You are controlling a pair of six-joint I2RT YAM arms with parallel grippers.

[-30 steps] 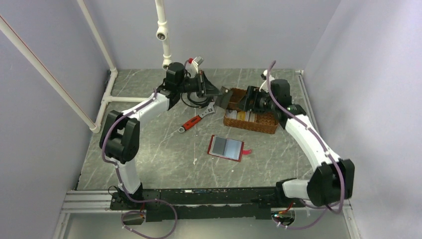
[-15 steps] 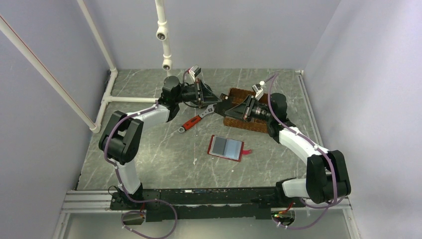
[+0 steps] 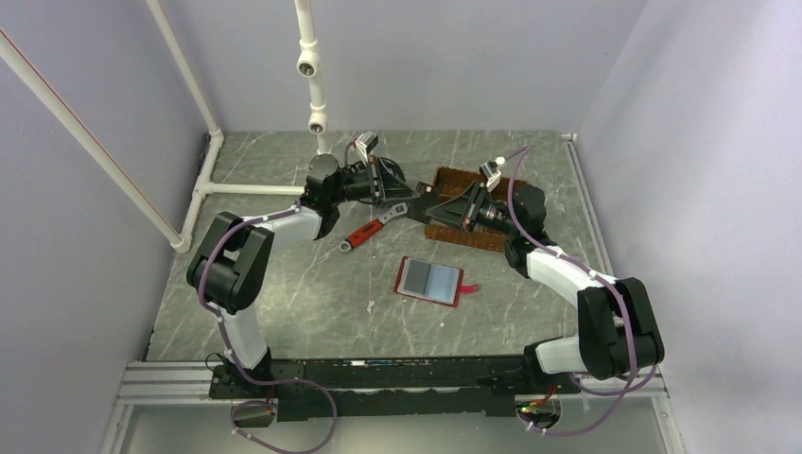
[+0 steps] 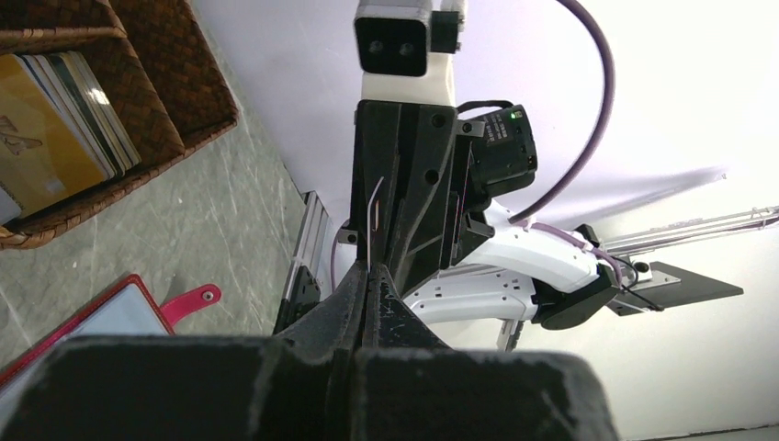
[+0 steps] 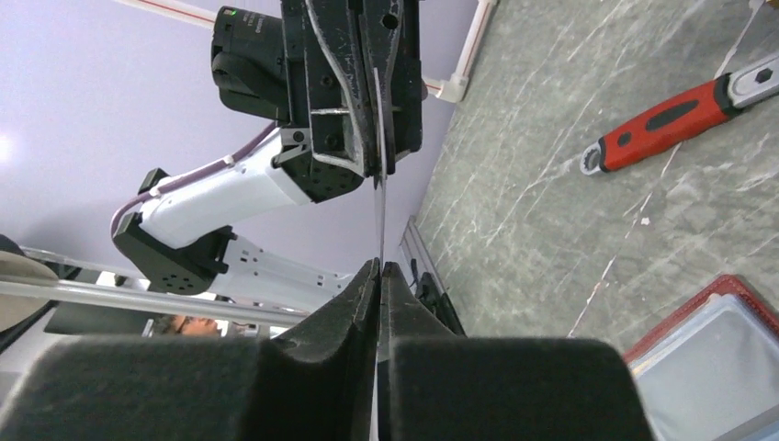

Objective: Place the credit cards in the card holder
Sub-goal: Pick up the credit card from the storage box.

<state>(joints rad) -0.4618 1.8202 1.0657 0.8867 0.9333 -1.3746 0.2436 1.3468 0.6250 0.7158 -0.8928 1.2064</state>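
Lying open and flat near the middle of the table (image 3: 284,303), the holder (image 3: 430,281) shows two grey panels on its inner face, and its red tab (image 3: 470,287) sticks out to the right. I cannot tell whether any card already sits in its slots.

Just beyond it and a little left, a red-handled wrench (image 3: 374,230) rests at a slant, its metal head pointing far-right.

Above the wrench's head the two arms meet tip to tip. The left gripper (image 3: 412,192) reaches in from the left and the right gripper (image 3: 428,201) from the right. Both are clamped on one thin card (image 3: 421,197), held in the air clear of the table.

In the left wrist view the left fingers (image 4: 354,299) are pressed together on the card's near edge. The card shows only as a pale sliver running up into the black fingers of the right gripper. The right wrist view gives the mirror picture, with the right fingers (image 5: 363,285) pinched on the same edge-on card and the left gripper gripping its other end.

Farthest off, on the right, a brown wicker basket (image 3: 452,177) stands on the table behind the right gripper. More cards (image 4: 55,138) stand on edge in one of its compartments, a yellow one in front.
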